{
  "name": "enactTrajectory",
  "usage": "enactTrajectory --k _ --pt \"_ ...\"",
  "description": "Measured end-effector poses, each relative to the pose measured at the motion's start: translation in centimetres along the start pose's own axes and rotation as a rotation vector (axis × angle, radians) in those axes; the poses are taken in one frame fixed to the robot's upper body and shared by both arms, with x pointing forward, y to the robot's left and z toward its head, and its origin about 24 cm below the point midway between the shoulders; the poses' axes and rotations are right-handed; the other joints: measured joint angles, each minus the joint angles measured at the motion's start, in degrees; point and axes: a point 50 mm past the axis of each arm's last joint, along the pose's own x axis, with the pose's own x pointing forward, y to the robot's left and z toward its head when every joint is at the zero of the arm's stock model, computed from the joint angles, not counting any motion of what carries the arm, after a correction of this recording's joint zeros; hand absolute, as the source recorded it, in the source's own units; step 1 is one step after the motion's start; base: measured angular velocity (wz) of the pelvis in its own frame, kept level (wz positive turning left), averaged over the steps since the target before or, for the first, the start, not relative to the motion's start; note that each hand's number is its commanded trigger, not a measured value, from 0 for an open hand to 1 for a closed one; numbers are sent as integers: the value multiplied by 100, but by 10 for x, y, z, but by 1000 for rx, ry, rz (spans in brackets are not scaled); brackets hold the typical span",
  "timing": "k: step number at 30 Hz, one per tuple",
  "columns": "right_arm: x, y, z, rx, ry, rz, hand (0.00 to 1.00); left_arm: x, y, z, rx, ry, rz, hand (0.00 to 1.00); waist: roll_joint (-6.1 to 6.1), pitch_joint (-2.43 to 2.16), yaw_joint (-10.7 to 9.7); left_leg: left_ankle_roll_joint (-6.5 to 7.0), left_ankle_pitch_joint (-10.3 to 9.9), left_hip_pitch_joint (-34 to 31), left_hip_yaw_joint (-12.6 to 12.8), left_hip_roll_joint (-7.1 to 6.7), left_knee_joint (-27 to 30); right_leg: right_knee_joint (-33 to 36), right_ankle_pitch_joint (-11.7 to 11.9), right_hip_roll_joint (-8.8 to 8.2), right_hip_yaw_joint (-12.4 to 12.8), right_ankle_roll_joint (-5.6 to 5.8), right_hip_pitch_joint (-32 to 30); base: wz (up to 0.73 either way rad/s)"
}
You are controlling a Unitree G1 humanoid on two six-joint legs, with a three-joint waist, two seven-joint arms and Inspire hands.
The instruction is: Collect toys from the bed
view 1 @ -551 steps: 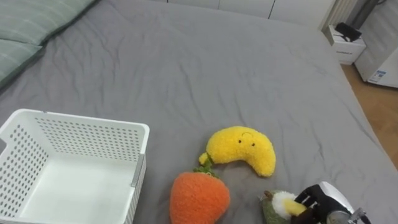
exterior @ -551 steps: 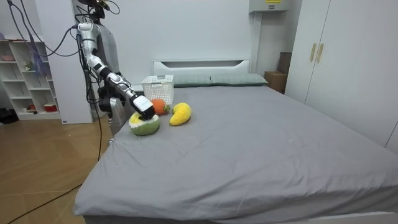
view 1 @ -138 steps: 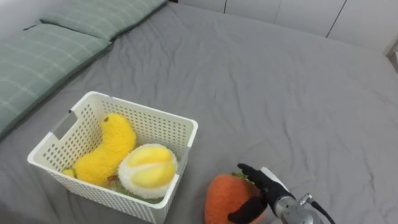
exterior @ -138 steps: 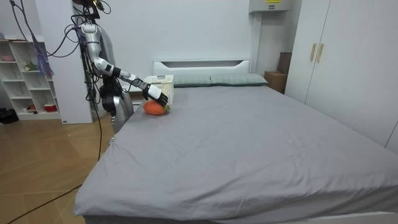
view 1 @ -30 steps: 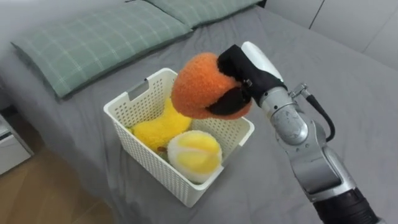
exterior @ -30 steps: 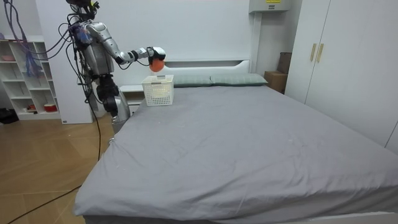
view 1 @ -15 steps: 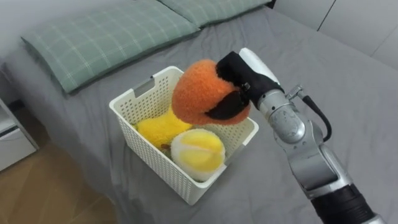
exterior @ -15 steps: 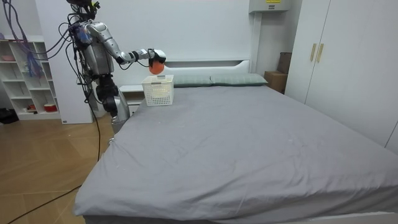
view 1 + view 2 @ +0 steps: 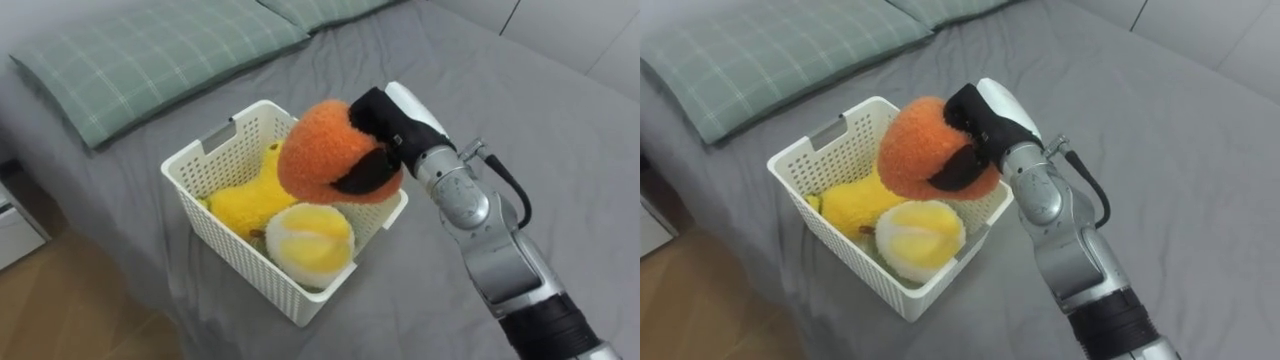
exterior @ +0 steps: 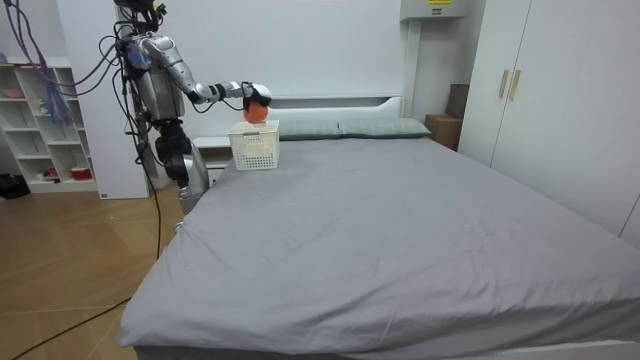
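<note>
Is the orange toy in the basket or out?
Out: the right hand holds the orange toy above the basket, not released.

- Orange plush toy (image 9: 320, 150)
- Black fingers (image 9: 352, 180) on the right hand (image 9: 385, 115)
- White perforated basket (image 9: 235, 265)
- Yellow banana toy (image 9: 245, 200), pale yellow round toy (image 9: 310, 238)
- Grey bed sheet (image 9: 560, 120)
- Green checked pillow (image 9: 150, 50)

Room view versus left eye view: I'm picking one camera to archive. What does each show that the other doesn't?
Room view adds the robot standing beside the grey bed's head end, a white shelf unit and white wardrobe doors. Left eye view adds what lies in the white perforated basket: a yellow banana-shaped plush and a round pale-yellow plush. Both show the right hand curled round the orange plush above the basket on the bed.
</note>
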Motion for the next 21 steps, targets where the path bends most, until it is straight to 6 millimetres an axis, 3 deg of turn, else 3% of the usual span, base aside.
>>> enactTrajectory --k 8,9,10,11,21 --pt "1 3 3 -34 -1 3 1 1 3 4 17 -5 10 0 7 -1 64 2 6 -25 22 10 0 -5 -1 1 12 1 -42 -1" --pt "1 5 5 -42 -4 8 45 1 3 4 18 -4 9 0 10 -2 96 3 7 -21 45 15 0 -5 -1 2 38 1 -46 -7" --pt "1 7 6 -58 -6 14 79 1 3 4 18 -4 8 0 13 -4 123 3 6 -18 47 15 2 -6 -1 3 51 1 -43 -5" --pt "1 9 6 -65 -7 17 98 1 3 4 18 -4 7 0 13 -5 132 3 6 -18 47 14 2 -6 -1 3 53 1 -43 0" --pt "6 20 5 -86 13 51 100 0 3 5 17 -9 3 0 19 -8 190 2 5 -28 34 12 -3 2 -1 2 55 2 -37 0"
